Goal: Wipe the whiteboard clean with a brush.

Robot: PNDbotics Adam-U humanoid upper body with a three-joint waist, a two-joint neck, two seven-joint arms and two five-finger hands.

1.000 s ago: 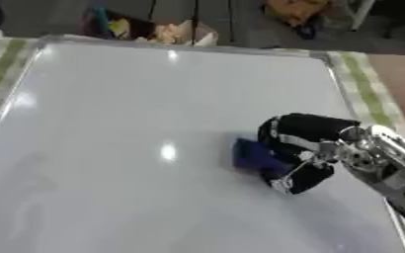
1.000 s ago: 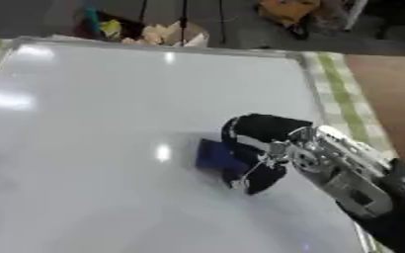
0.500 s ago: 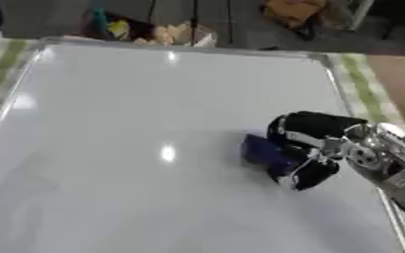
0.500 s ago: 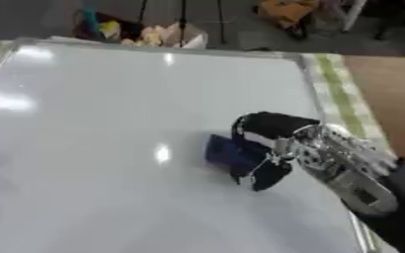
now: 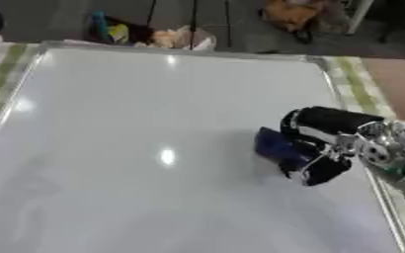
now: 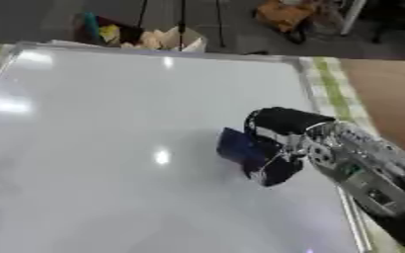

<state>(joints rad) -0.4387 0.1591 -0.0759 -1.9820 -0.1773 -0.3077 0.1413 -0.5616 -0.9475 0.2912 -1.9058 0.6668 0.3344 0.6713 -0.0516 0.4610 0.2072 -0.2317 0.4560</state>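
Gripping blue brush [image 5: 277,146], right hand [image 5: 323,143] curled, on whiteboard [image 5: 137,113]; clutter [image 5: 154,34] beyond.

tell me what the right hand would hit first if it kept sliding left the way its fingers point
Nothing, as far as the views show: the right hand, curled on the dark blue brush, faces bare white whiteboard up to its left frame.

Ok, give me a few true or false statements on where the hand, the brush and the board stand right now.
1. The right hand is curled round the blue brush. True.
2. The brush lies on the left half of the whiteboard. False: it is on the right half, near the right edge.
3. The brush rests against the board's surface. True.
4. The left hand is pressing on the board. False: no left hand shows in either view.
5. Bold writing covers the board's middle. False: the middle looks blank, with only light glare spots.
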